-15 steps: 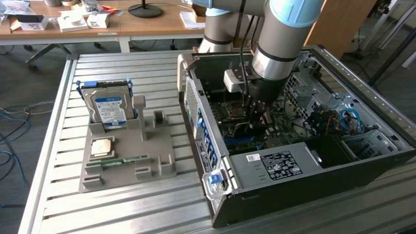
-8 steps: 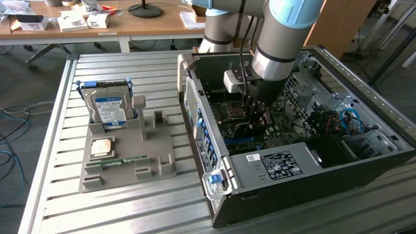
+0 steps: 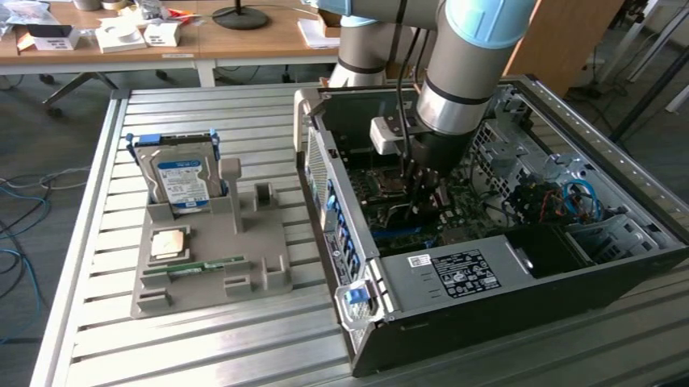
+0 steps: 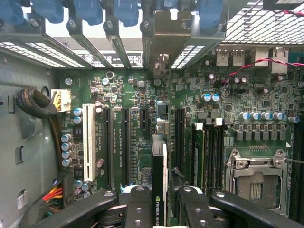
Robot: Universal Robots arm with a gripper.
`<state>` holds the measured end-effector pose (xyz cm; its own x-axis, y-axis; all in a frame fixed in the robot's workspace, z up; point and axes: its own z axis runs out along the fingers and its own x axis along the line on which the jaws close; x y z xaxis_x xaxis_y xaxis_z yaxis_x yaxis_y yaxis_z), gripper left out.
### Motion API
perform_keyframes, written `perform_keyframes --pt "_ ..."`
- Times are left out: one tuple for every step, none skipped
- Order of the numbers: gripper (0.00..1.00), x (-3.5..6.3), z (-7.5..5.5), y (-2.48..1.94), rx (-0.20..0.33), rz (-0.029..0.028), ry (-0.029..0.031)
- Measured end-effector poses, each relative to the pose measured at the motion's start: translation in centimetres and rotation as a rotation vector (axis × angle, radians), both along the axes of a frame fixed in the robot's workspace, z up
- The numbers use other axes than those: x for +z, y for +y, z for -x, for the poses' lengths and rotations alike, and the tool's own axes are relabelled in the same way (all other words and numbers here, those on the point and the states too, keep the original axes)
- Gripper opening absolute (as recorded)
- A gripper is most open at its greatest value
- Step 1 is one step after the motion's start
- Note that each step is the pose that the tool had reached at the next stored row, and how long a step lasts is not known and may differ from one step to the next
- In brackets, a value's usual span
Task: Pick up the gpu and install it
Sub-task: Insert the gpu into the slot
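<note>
The pincer (image 4: 160, 211) is clamped on the gpu (image 4: 158, 171), holding it edge-on just above the motherboard (image 4: 142, 95) inside the computer case (image 3: 517, 278), among the motherboard's long black expansion slots (image 4: 126, 142). The step in hand looks like seating the card. To do it well, the card's lower edge should run parallel with its slot, and its bracket end should face the metal slot covers (image 4: 164, 33) just past the motherboard's edge. I judge a straight, level descent safest, since any tilt could snag the small parts standing on the motherboard beside that slot.
</note>
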<state>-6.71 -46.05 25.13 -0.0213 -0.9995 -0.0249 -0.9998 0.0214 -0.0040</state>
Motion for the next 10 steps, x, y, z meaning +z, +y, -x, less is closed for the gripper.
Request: perform_keyframes --pt "0.26 0.00 0.00 0.00 0.000 0.0000 0.0000" --pt "0.26 0.00 0.00 0.00 0.000 0.0000 0.0000" --pt "0.26 -0.04 0.00 0.00 0.000 0.0001 0.0001" --pt "0.26 -0.08 0.00 0.00 0.000 0.0000 0.0001" --pt "0.26 -0.08 0.00 0.00 0.000 0.0001 0.0001" --pt "0.26 -0.08 0.00 0.00 0.000 0.0001 0.0001" --pt "0.26 -0.08 0.00 0.00 0.000 0.0001 0.0001" --pt "0.26 -0.08 0.00 0.00 0.000 0.0001 0.0001" --pt "0.26 -0.09 0.00 0.00 0.000 0.0000 0.0001" --pt "0.26 -0.09 0.00 0.00 0.000 0.0001 0.0001"
